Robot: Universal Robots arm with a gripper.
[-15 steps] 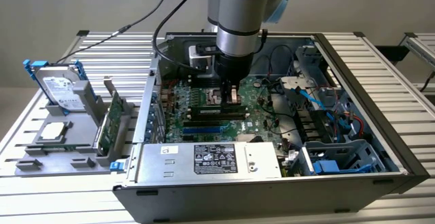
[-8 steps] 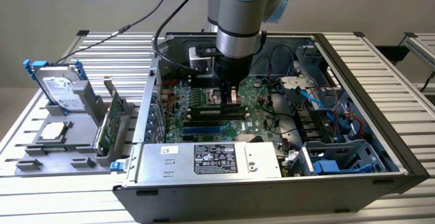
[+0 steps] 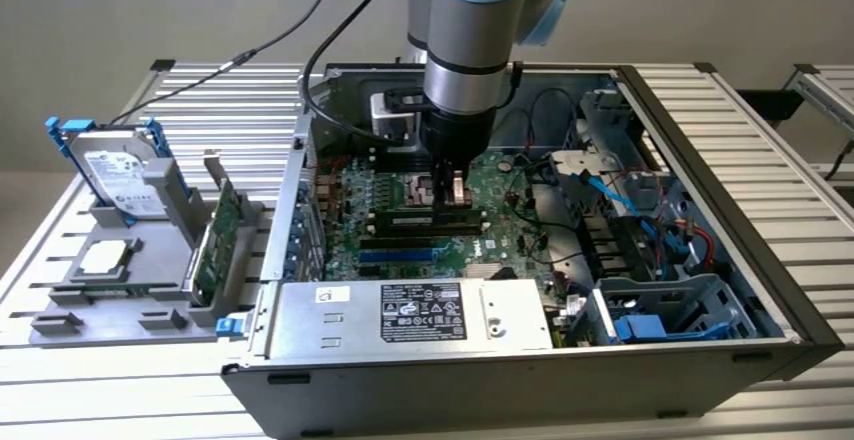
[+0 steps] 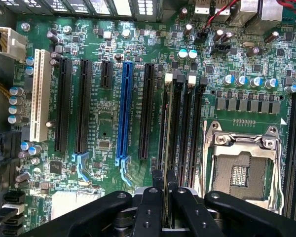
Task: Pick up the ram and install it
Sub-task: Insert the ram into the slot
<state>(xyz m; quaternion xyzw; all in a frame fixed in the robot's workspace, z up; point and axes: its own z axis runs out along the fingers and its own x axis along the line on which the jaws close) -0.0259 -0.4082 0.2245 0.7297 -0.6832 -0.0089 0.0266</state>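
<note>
We see the arm reaching down from above into the open computer case [image 3: 727, 195], which lies on its side on the slatted worktop [image 3: 801, 140]. The gripper [image 3: 450, 192] is low over the green motherboard [image 3: 350, 222], near the middle of the case and well apart from the case walls on all sides.

In the wrist view the two black fingers [image 4: 157, 190] of the gripper [image 4: 165, 180] are pressed together on the thin upper edge of the ram [image 4: 166, 133]. We look at the ram edge-on. It runs straight away from the fingers, in line with one memory slot and towards the pale clip [image 4: 169, 77] at the slot's far end. We cannot tell whether its lower edge already sits in the slot or only hangs just above it.

The room on both sides of the ram is narrow. On one side three more memory slots [image 4: 193, 123] lie just beside it, and after them comes the metal processor socket [image 4: 241, 170]. On the other side a long black slot [image 4: 147, 111] is near, then the blue slot [image 4: 123, 113].

In the exterior view dark cables [image 3: 547, 175] hang near the gripper on the exterior view's right. Outside the case, on the exterior view's left, a grey holder [image 3: 171, 192] carries the hard drive [image 3: 114, 172] and the green expansion card [image 3: 214, 232], well apart from the arm.
</note>
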